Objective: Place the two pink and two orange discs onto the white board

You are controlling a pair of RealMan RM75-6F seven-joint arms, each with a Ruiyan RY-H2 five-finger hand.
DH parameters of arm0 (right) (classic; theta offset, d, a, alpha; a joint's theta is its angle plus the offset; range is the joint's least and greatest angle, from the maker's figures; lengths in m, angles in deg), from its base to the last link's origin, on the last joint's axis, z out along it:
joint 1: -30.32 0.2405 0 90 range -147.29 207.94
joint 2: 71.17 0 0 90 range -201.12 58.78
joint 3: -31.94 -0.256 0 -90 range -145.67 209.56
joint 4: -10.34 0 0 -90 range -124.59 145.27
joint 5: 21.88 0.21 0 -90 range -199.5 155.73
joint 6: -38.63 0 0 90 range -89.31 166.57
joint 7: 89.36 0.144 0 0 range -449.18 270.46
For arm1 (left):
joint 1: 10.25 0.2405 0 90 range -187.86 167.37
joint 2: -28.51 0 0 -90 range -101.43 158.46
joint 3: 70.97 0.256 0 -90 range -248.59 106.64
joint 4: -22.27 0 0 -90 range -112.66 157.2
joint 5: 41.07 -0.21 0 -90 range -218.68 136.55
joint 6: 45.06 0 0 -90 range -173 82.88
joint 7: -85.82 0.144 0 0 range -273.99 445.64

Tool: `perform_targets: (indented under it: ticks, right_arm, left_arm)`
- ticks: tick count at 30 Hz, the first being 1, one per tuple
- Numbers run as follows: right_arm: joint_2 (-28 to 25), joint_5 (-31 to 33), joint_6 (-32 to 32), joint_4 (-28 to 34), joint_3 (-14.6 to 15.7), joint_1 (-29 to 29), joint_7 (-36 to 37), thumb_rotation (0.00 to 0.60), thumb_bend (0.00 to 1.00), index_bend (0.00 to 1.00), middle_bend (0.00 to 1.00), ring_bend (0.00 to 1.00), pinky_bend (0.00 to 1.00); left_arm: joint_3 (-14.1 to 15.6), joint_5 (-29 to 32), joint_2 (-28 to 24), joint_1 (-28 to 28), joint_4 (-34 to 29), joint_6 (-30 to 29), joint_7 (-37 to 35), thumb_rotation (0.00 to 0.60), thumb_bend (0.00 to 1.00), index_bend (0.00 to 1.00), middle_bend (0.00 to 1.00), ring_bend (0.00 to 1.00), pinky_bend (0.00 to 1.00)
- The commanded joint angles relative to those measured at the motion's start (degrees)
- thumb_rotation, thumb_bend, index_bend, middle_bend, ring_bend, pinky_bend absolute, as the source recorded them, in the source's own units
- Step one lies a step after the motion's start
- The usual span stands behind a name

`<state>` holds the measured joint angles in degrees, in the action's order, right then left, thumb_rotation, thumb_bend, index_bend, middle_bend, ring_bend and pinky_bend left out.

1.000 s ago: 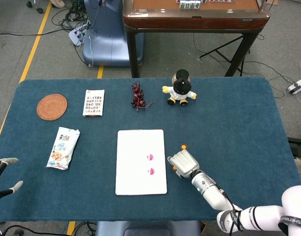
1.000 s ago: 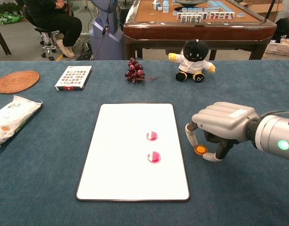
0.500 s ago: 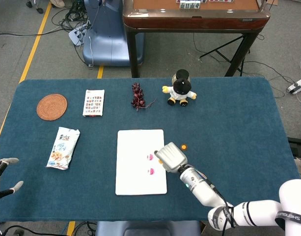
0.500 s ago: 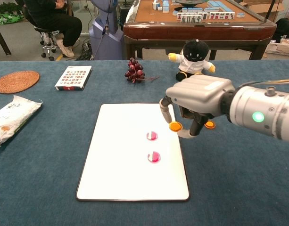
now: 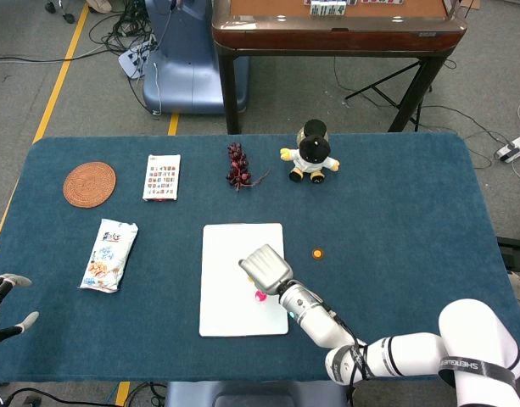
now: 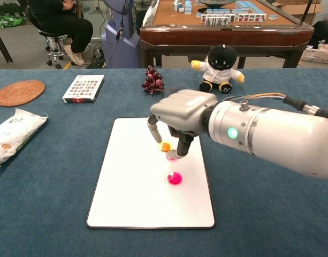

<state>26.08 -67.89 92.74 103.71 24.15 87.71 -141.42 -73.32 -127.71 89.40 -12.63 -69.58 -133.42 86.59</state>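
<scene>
You are carrying a small orange disc [image 6: 164,146], pinched in your right hand [image 6: 181,113] fingers [image 6: 153,131], above the flat white rectangular board [image 6: 132,176] beside its two pink discs [image 6: 175,178]; next, probably lowering and releasing it there.

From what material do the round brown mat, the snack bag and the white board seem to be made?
Round brown mat: probably woven rattan or straw, since concentric rings show.
Snack bag: glossy plastic film, crinkled and printed.
White board: smooth and matte, with a thin dark edge; plastic or coated board, I cannot tell which.
</scene>
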Motion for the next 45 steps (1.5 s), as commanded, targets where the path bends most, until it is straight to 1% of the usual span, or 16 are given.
perform_targets:
  ticks: [1, 8, 14, 26, 29, 31, 33, 36, 39, 43, 45]
  right_arm:
    - [1.7, 1.3, -0.5, -1.3, -0.4, 1.5, -0.6, 0.600, 0.33, 0.49, 1.00, 1.00, 1.00]
    - [4.2, 3.0, -1.4, -4.1, -1.1, 3.9, -0.2, 0.600, 0.33, 0.49, 1.00, 1.00, 1.00]
    - [5.6, 4.0, -1.9, -5.5, -1.0, 5.4, 0.0, 0.600, 0.33, 0.49, 1.00, 1.00, 1.00]
    - [8.6, 4.9, -2.9, -8.1, -0.3, 7.5, 0.7, 0.600, 0.32, 0.49, 1.00, 1.00, 1.00]
    - [9.1, 4.9, -3.1, -8.7, 0.0, 7.8, 1.0, 0.600, 0.27, 0.49, 1.00, 1.00, 1.00]
    - [9.4, 4.7, -3.1, -9.0, 0.2, 7.8, 1.3, 0.600, 0.20, 0.47, 1.00, 1.00, 1.00]
    - [9.4, 4.5, -3.1, -9.1, 0.4, 7.8, 1.7, 0.600, 0.12, 0.42, 1.00, 1.00, 1.00]
    - [9.4, 4.0, -2.9, -9.2, 0.4, 7.8, 2.4, 0.600, 0.03, 0.34, 1.00, 1.00, 1.00]
    - [9.2, 3.2, -2.8, -9.2, 0.4, 7.6, 3.2, 0.600, 0.00, 0.29, 1.00, 1.00, 1.00]
    - [8.5, 1.8, -1.9, -8.7, 0.7, 7.1, 4.0, 0.600, 0.00, 0.28, 1.00, 1.00, 1.00]
    - [7.5, 1.1, -0.7, -7.8, 1.1, 6.5, 4.0, 0.600, 0.03, 0.28, 1.00, 1.00, 1.00]
  left_arm:
    - [0.2, -0.3, 0.1, 0.0, 0.0, -0.1, 0.2, 0.600, 0.16, 0.49, 0.40, 0.34, 0.49]
    - [0.8, -1.6, -0.1, 0.3, -0.8, -0.8, 1.0, 0.600, 0.16, 0.50, 0.41, 0.34, 0.49]
    - [1.5, -2.4, -0.3, 0.9, -1.7, -1.3, 2.1, 0.600, 0.16, 0.50, 0.41, 0.34, 0.49]
    - [1.8, -2.6, -0.6, 1.0, -2.2, -1.1, 2.1, 0.600, 0.16, 0.50, 0.41, 0.34, 0.49]
    - [1.8, -2.6, -0.7, 1.0, -2.2, -1.0, 2.0, 0.600, 0.16, 0.50, 0.41, 0.34, 0.49]
    - [1.8, -2.6, -0.7, 1.0, -2.1, -1.0, 1.9, 0.600, 0.16, 0.50, 0.41, 0.34, 0.49]
    - [1.8, -2.6, -0.7, 0.9, -2.1, -0.9, 1.9, 0.600, 0.16, 0.50, 0.41, 0.34, 0.49]
    - [1.8, -2.5, -0.6, 0.8, -2.0, -0.7, 2.0, 0.600, 0.16, 0.50, 0.41, 0.34, 0.49]
    - [1.8, -2.5, -0.5, 0.8, -2.0, -0.5, 2.2, 0.600, 0.16, 0.50, 0.41, 0.34, 0.49]
    - [1.8, -2.5, -0.4, 0.7, -2.0, -0.4, 2.3, 0.600, 0.16, 0.50, 0.41, 0.34, 0.49]
    - [1.8, -2.5, -0.4, 0.7, -1.9, -0.4, 2.3, 0.600, 0.16, 0.50, 0.41, 0.34, 0.49]
